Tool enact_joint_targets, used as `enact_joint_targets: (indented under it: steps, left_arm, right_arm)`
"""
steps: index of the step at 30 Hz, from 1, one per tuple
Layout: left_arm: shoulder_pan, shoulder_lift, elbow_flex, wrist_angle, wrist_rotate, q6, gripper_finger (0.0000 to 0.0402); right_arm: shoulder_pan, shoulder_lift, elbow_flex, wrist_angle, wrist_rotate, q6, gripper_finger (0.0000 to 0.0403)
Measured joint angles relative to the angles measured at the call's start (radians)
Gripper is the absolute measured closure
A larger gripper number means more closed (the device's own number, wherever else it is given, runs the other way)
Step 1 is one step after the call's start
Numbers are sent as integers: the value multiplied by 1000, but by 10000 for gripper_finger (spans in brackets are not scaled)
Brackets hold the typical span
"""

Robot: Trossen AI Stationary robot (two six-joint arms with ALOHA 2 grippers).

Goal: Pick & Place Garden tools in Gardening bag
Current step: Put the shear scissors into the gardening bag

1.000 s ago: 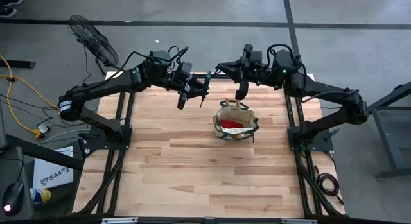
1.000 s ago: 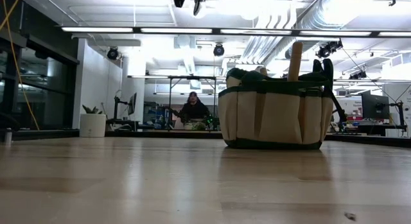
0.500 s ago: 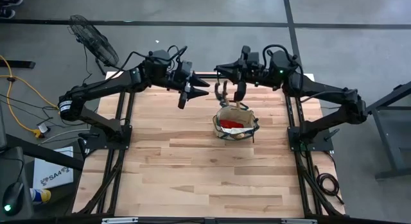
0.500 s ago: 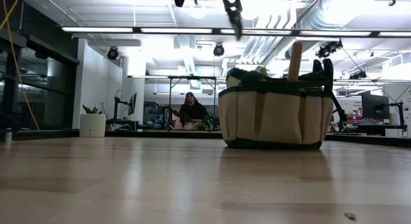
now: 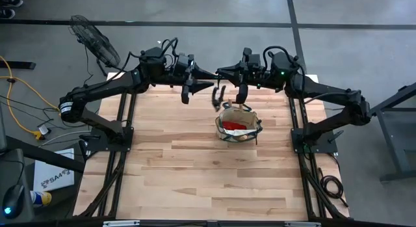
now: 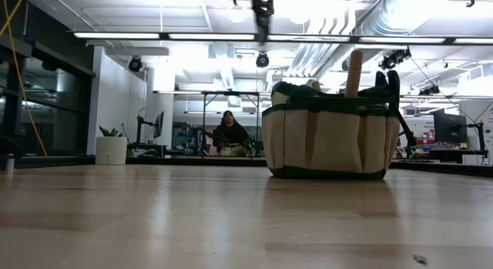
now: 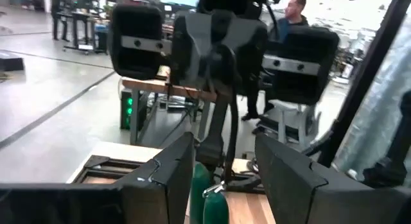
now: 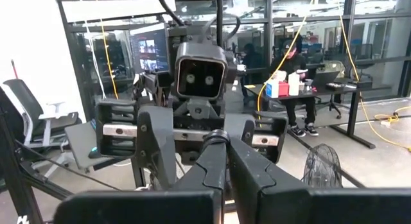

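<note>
Above the far edge of the pale wooden surface (image 5: 195, 168), the right gripper (image 5: 225, 71) hangs in the air pinching a pair of dark-green-handled pruning shears (image 5: 218, 97), which dangle below its fingertips. In the right wrist view its two dark fingers (image 8: 247, 163) are pressed close together around the tool's top. Facing it from just beside, the left gripper (image 5: 209, 74) hovers at about the same height with its fingers spread; in the left wrist view the green shear handles (image 7: 209, 195) show in the gap between those fingers, apart from them. Just below and to the outer side of the right gripper stands the small tan canvas gardening bag with dark green trim (image 5: 238, 125), upright on the surface. A red glove (image 5: 234, 126) lies inside it, and a wood-handled tool (image 6: 353, 73) sticks up out of its top. In the low view the shears (image 6: 263, 13) hang well above the surface, beside the bag and not over its opening.
</note>
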Motion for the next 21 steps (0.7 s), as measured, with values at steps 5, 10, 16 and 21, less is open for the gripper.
enact_joint_targets:
  steps: [5,10,16,21]
  left_arm:
    - [0,0,0,33,-34,-19,238]
    - [0,0,0,38,-34,-20,238]
    - [-21,22,0,52,-33,-23,238]
    - [-39,45,1,93,-26,-25,238]
  right_arm:
    - [2,6,0,5,2,2,399]
    - [2,7,0,20,3,2,399]
    - [2,16,0,42,3,2,399]
    - [2,35,0,47,2,10,399]
